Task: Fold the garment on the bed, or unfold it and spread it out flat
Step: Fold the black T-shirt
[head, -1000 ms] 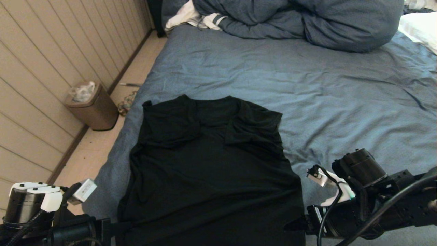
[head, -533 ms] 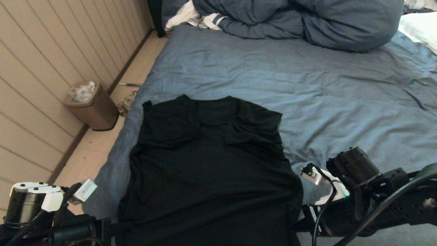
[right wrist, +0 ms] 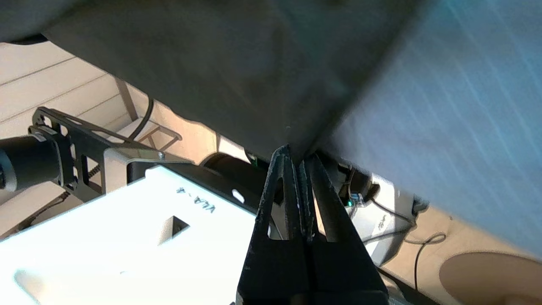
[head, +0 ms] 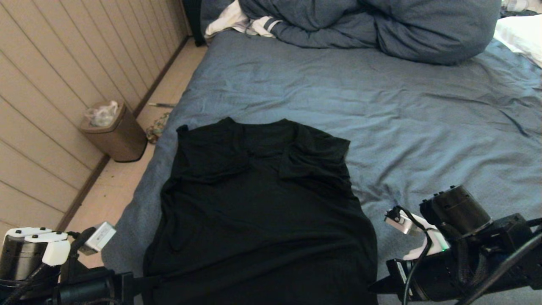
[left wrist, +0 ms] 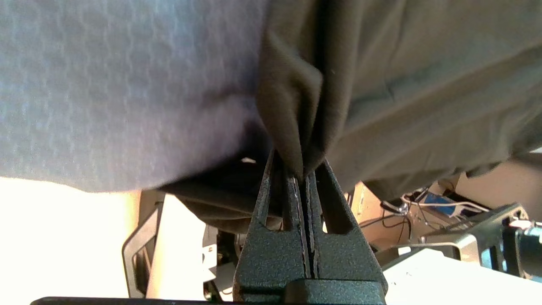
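The garment (head: 262,203), a black T-shirt with its plain side up, lies flat on the near left part of the bed (head: 402,118), collar away from me and sleeves folded inward. My left gripper (head: 148,280) is at the hem's left corner. In the left wrist view it (left wrist: 304,169) is shut on a pinched fold of the dark cloth (left wrist: 381,84). My right gripper (head: 372,288) is at the hem's right corner. The right wrist view shows it (right wrist: 298,156) shut on the edge of the cloth (right wrist: 211,63), beside the blue sheet (right wrist: 465,106).
A bulky blue duvet (head: 372,25) and white striped clothing (head: 241,21) lie at the far end of the bed, with a white pillow (head: 521,34) at far right. A brown bin (head: 114,131) stands on the floor by the panelled wall, left of the bed.
My right gripper has shut on the hem's right corner, and that arm has shifted a little left, then back right. The left arm has barely moved, still gripping.
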Controlling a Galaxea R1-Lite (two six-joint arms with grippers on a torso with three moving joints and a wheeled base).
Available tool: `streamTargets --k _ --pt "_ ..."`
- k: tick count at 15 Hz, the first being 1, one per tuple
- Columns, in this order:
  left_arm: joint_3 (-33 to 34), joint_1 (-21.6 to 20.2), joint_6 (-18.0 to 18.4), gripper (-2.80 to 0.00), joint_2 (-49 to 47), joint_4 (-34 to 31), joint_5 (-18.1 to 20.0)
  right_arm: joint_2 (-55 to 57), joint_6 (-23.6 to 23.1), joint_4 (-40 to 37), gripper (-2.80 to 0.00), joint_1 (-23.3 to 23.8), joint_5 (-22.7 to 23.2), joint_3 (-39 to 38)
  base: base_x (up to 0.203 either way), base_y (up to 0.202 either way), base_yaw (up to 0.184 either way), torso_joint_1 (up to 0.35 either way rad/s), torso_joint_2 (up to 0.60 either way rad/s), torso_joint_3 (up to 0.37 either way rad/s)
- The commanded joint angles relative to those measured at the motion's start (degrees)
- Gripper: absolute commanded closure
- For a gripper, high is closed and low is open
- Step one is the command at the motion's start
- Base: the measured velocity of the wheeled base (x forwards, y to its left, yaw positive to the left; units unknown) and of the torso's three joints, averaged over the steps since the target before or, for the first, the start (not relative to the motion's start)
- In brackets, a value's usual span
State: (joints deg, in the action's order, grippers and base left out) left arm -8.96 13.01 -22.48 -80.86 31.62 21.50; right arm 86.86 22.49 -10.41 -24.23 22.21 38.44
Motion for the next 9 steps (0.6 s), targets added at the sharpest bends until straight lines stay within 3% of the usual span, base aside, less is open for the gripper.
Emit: streamTargets --k 1,9 --pt "0.53 0.09 0.15 0.0 4.86 -2.55 0.05 -3.95 -0.18 -5.32 0.0 1.09 -0.09 -0.64 0.0 0.0 0.0 0.0 0.0 0.0" --pt "-1.96 1.49 4.02 0.0 18.63 -23.38 0.14 -9.22 -1.75 -7.52 0.0 1.29 -0.15 -6.09 0.0 0.0 0.0 0.0 0.0 0.0"
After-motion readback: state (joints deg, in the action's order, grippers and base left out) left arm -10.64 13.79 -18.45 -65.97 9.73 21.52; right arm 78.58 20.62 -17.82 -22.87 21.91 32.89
